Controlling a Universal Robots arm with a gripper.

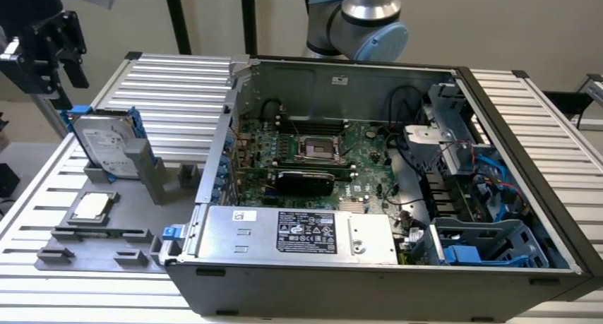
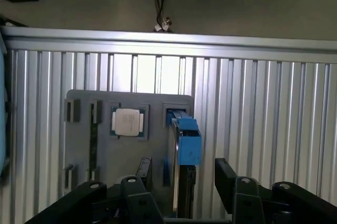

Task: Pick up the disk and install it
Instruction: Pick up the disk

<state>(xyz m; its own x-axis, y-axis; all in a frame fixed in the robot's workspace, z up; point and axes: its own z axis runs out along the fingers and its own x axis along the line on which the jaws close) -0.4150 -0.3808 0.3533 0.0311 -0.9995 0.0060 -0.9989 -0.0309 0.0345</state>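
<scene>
Disk (image 1: 104, 144) first, from the exterior view: it's standing on its edge, white label facing out and blue carrier around it, slotted into a grey holder (image 1: 155, 172) on the exterior view's left side of the ribbed bench (image 1: 179, 77). Above it, a little further to that left, hangs the black tool (image 1: 55, 73), fingers spread, apart from the disk and gripping nothing. Just in front of the holder a small square silver chip (image 1: 92, 206) lies flat in the grey fixture plate (image 1: 104, 239). Centre and right, we've got the open computer case (image 1: 527, 267), lying on its side with the green motherboard (image 1: 311, 147) exposed and a silver box with a black label (image 1: 292, 232) along the near wall. The arm (image 1: 368, 20) rises behind the case. Over to the wrist view now, looking straight down: the disk (image 2: 187, 139) shows edge-on, its blue carrier end bright against the grey plate (image 2: 84, 139), and the chip (image 2: 128, 122) sits just beside it in its own recess. The tool (image 2: 183, 163) straddles the line of the disk, one dark finger on either side with a clear gap showing at each, so the jaws stand wide and nothing's pinched. The bench's (image 2: 263, 129) silver slats run beneath everything.
</scene>
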